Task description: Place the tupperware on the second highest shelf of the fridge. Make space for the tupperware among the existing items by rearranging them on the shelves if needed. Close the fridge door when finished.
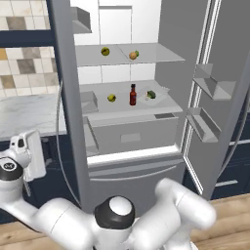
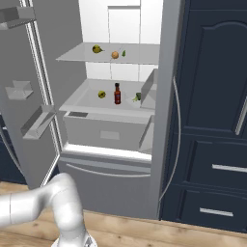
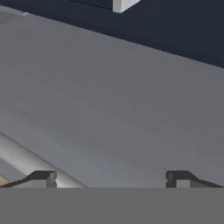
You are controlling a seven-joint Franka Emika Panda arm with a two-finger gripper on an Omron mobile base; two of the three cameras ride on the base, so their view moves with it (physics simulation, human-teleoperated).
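Facing brushed-grey fridge door (image 3: 113,100) point-blank; gripper (image 3: 109,178) gaping wide, holding nothing. Advising flat, steady push ahead, avoiding handle (image 3: 30,162) at lower left.

Light was even and soft across the rendered scene, brightest on the white back wall of the fridge (image 1: 117,29) interior in the upper centre. Shadows were faint under the shelves (image 1: 129,56). No glare showed. The hand view looked smeared and low in detail.
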